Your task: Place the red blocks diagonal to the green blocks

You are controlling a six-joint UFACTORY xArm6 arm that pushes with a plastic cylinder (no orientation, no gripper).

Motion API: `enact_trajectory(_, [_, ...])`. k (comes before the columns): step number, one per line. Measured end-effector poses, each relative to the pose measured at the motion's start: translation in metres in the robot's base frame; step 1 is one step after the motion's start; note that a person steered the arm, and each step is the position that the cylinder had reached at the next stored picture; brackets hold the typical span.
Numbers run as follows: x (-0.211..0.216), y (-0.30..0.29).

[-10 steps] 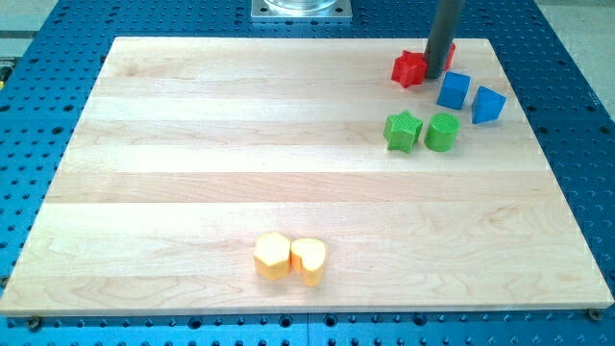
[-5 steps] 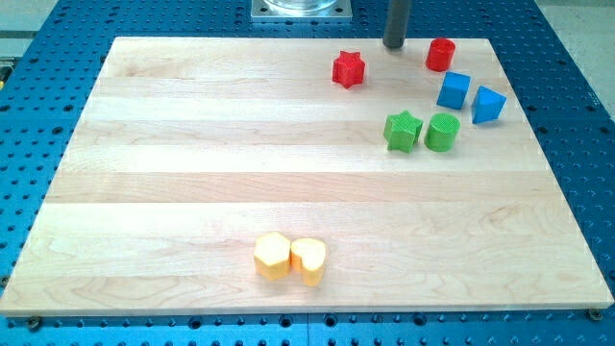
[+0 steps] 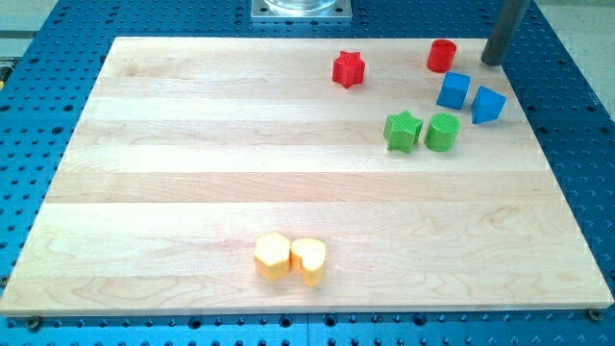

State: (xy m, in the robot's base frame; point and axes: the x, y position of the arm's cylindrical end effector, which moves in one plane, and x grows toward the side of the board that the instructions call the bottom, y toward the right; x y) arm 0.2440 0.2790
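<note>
A red star block [image 3: 349, 69] lies near the view's top, left of centre-right. A red cylinder [image 3: 441, 55] stands at the top right. A green star block [image 3: 403, 131] and a green cylinder [image 3: 442, 132] sit side by side below them. My tip [image 3: 494, 61] is at the board's top right edge, to the right of the red cylinder and apart from it, above the blue blocks. The red star sits up and to the left of the green star.
A blue cube [image 3: 454, 90] and a blue triangular block [image 3: 487, 104] lie between the red cylinder and the green pair. A yellow hexagon block [image 3: 272, 256] and a yellow heart block [image 3: 308, 260] touch near the bottom. The wooden board [image 3: 192, 173] rests on a blue perforated table.
The red star was pushed left, away from the red cylinder. My tip then moved from between the red blocks, along the top, to the right of the red cylinder.
</note>
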Motion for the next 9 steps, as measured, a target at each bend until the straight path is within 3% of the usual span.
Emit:
enact_trajectory(2, [-0.012, -0.039])
enact_trajectory(6, [-0.003, -0.171])
enact_trajectory(9, [-0.005, -0.194])
